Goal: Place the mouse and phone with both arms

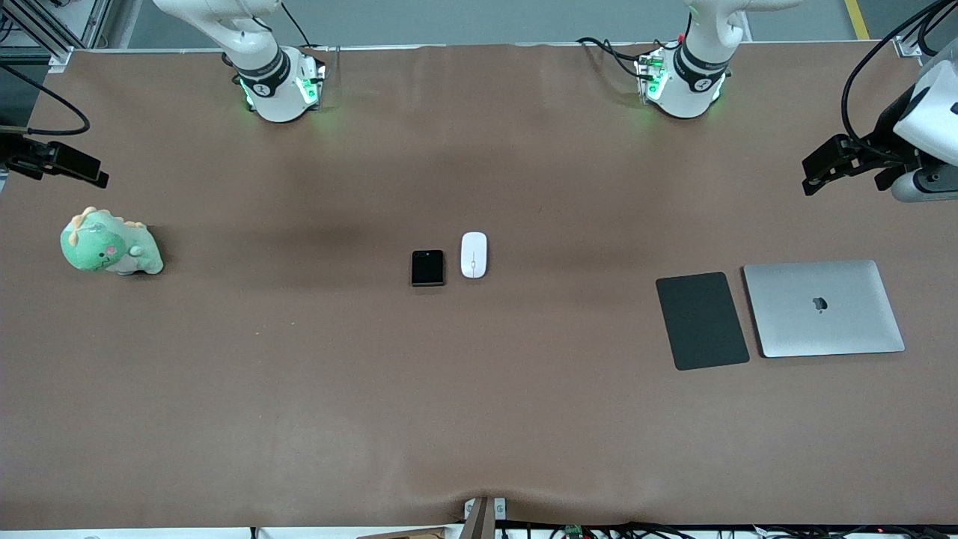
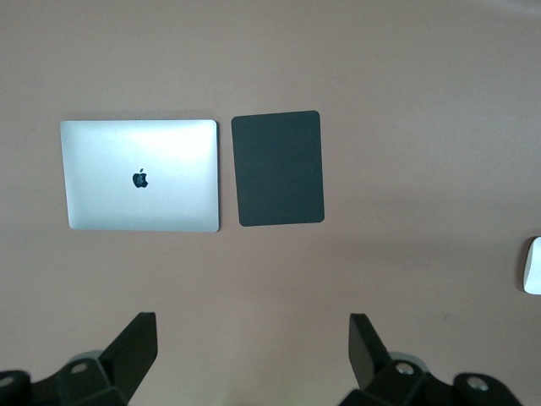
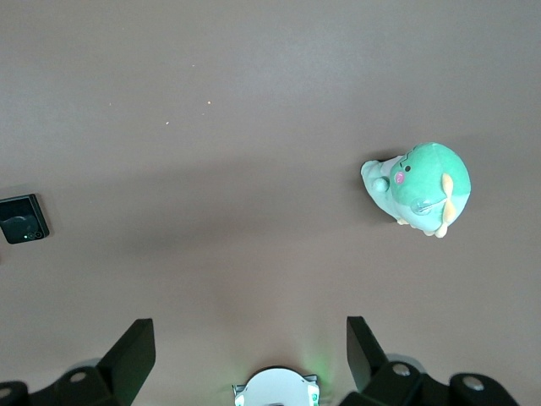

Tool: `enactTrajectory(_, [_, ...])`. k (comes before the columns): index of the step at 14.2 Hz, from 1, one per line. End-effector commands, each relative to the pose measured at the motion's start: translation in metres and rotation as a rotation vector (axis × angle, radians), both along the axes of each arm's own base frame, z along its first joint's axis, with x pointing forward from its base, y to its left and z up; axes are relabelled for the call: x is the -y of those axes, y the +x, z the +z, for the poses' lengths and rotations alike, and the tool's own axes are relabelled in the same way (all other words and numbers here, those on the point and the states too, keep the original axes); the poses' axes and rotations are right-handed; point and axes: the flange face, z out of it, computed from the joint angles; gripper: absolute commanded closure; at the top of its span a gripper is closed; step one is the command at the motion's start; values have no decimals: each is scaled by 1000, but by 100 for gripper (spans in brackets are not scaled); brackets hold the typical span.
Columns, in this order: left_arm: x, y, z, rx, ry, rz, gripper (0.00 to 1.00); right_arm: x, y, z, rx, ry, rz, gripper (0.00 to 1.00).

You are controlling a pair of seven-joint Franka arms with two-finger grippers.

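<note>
The white oval mouse (image 1: 474, 254) and the small black phone (image 1: 427, 268) lie side by side at the middle of the table, the phone toward the right arm's end. In the left wrist view the mouse (image 2: 532, 266) shows only at the frame's edge; the right wrist view catches the phone (image 3: 23, 218). My left gripper (image 1: 823, 168) hangs open over the left arm's end of the table, empty (image 2: 252, 347). My right gripper (image 1: 71, 165) hangs open over the right arm's end, also empty (image 3: 249, 348). Both are well apart from the mouse and phone.
A dark grey flat pad (image 1: 702, 320) and a closed silver laptop (image 1: 823, 308) lie side by side under the left gripper's end. A green plush dinosaur (image 1: 111, 243) sits at the right arm's end. Brown cloth (image 1: 479, 389) covers the table.
</note>
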Motion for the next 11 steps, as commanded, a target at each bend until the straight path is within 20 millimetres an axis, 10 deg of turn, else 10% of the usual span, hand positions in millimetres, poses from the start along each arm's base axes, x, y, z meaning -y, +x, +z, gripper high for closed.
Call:
enactTrajectory(1, [1, -4, 6, -5, -18, -10, 0, 4, -5, 4, 2, 3, 3, 0])
enactTrajectory(7, [21, 13, -24, -50, -31, -26, 0, 5, -5, 5, 5, 3, 3, 0])
enactTrajectory(11, [85, 40, -83, -83, -75, -65, 0, 6, -4, 4, 5, 3, 3, 0])
